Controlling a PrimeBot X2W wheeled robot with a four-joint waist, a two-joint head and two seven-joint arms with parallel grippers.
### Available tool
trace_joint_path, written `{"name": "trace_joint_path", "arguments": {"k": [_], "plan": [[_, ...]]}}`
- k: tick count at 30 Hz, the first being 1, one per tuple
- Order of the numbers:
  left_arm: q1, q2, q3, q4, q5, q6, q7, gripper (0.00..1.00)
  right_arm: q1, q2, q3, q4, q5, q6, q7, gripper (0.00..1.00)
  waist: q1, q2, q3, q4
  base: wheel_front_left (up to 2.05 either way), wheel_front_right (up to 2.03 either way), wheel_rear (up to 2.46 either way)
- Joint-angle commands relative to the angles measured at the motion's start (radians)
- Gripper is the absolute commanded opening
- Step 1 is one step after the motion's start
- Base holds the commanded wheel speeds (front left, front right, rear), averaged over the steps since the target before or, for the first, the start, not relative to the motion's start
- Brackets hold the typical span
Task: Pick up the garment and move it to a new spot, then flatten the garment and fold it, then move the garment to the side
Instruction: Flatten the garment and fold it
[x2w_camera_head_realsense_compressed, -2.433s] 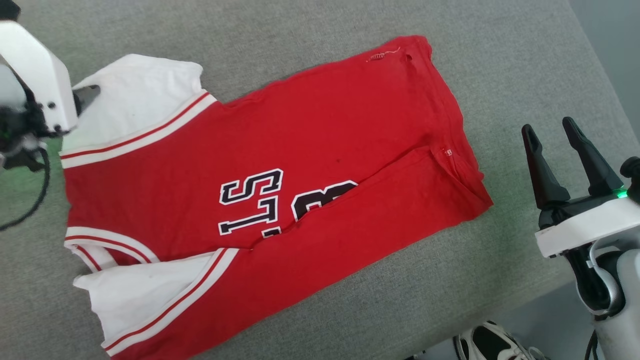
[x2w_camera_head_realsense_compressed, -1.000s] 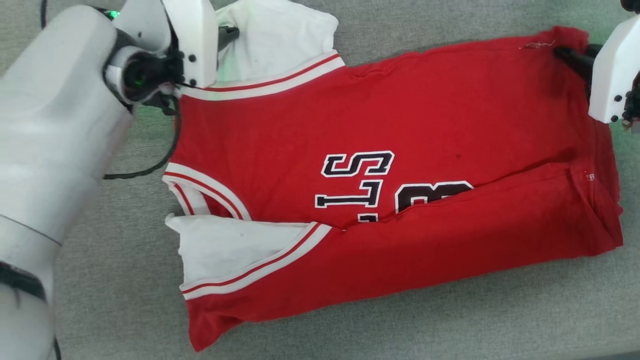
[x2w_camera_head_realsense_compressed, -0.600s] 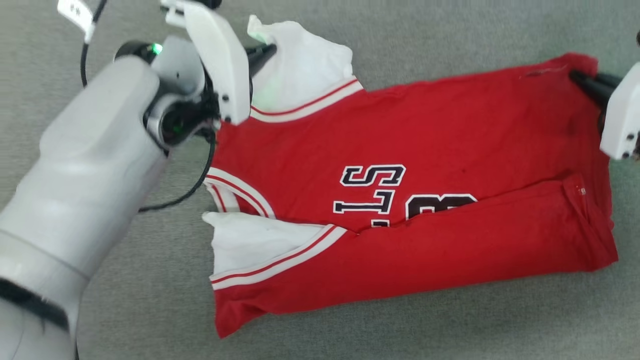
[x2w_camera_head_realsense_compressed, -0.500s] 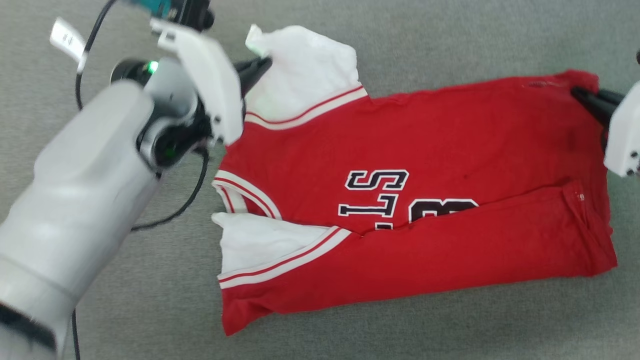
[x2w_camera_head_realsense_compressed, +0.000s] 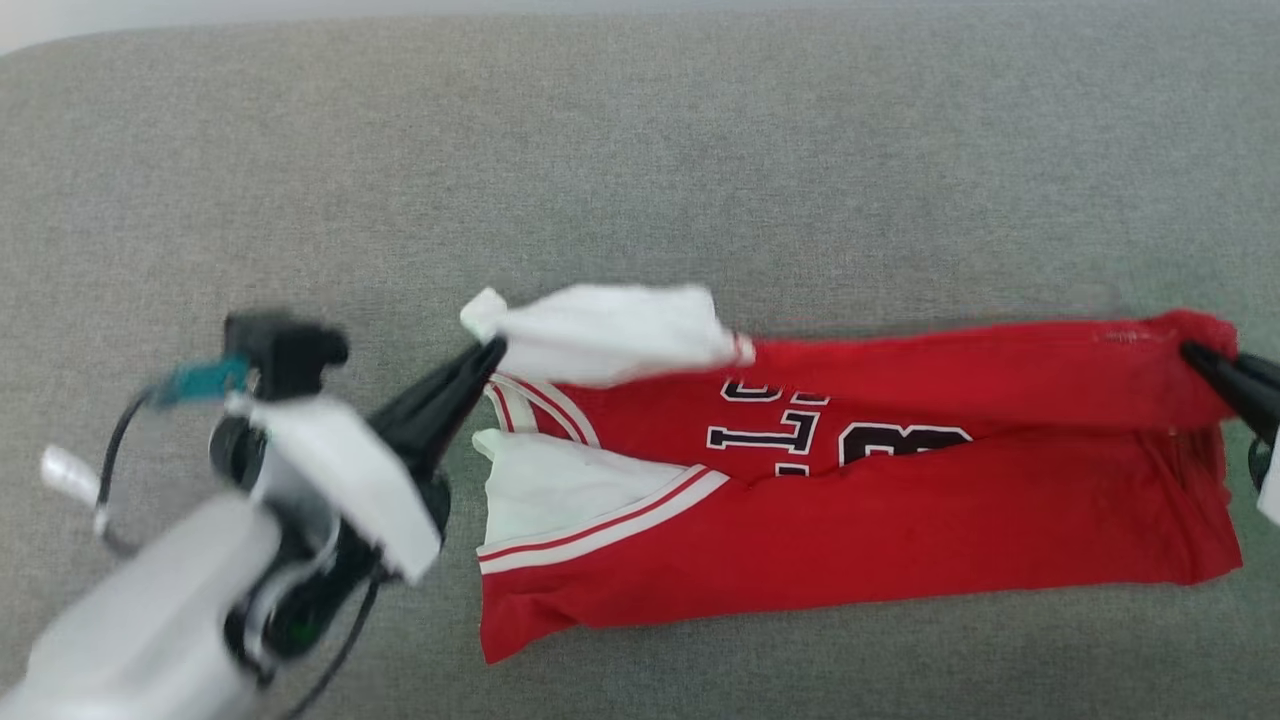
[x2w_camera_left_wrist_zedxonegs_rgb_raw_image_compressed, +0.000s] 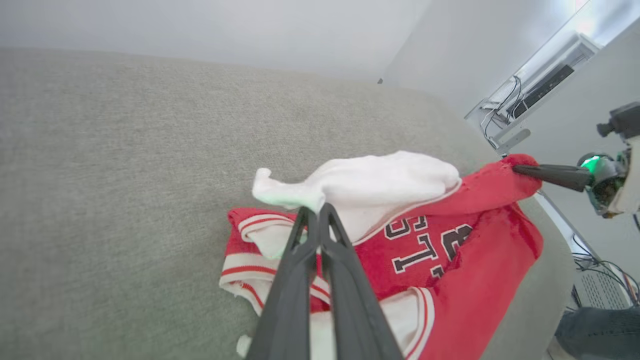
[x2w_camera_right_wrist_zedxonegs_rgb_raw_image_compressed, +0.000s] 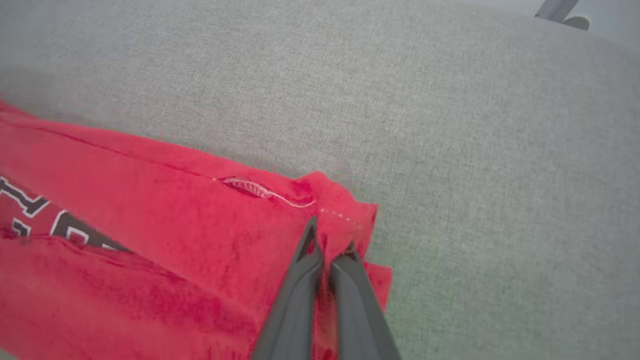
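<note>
garment (x2w_camera_head_realsense_compressed: 850, 520) edge lifted, loose stitching (x2w_camera_right_wrist_zedxonegs_rgb_raw_image_compressed: 265, 191) (right wrist)

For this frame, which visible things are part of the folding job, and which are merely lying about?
In the job:
- garment
- left gripper, shut on the garment
- right gripper, shut on the garment

Lying about:
- grey padded surface under the garment
- wall-mounted unit
- floor cables

Pinches a white sleeve of the garment (x2w_camera_head_realsense_compressed: 850, 530) at centre-left with the left gripper (x2w_camera_head_realsense_compressed: 490, 352), clamps the red hem corner at the right edge with the right gripper (x2w_camera_head_realsense_compressed: 1195, 355). Holds the upper edge stretched across, draped over the black lettering (x2w_camera_head_realsense_compressed: 800, 432), above the grey surface (x2w_camera_head_realsense_compressed: 640, 150).
</note>
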Motion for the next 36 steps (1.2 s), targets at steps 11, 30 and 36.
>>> {"name": "trace_joint_path", "arguments": {"k": [11,30,36], "plan": [[0.300,0.089,-0.002,-0.279,-0.001,0.118,-0.159,0.00,0.250,0.022,-0.184,-0.080,-0.054,-0.001,-0.044,0.00,0.0000,0.0000,0.016,0.004,0.00,0.00,0.00],[0.276,-0.030,-0.050,-0.055,0.116,0.128,-0.186,0.89,0.306,0.157,-0.334,-0.055,-0.173,-0.001,0.045,1.00,0.0000,0.0000,0.033,0.011,0.00,0.00,0.00],[0.306,-0.040,-0.007,-0.071,0.171,0.148,-0.201,1.00,0.352,0.152,-0.399,-0.065,-0.182,-0.001,0.072,1.00,0.0000,0.0000,0.023,0.044,0.00,0.00,0.00]]}}
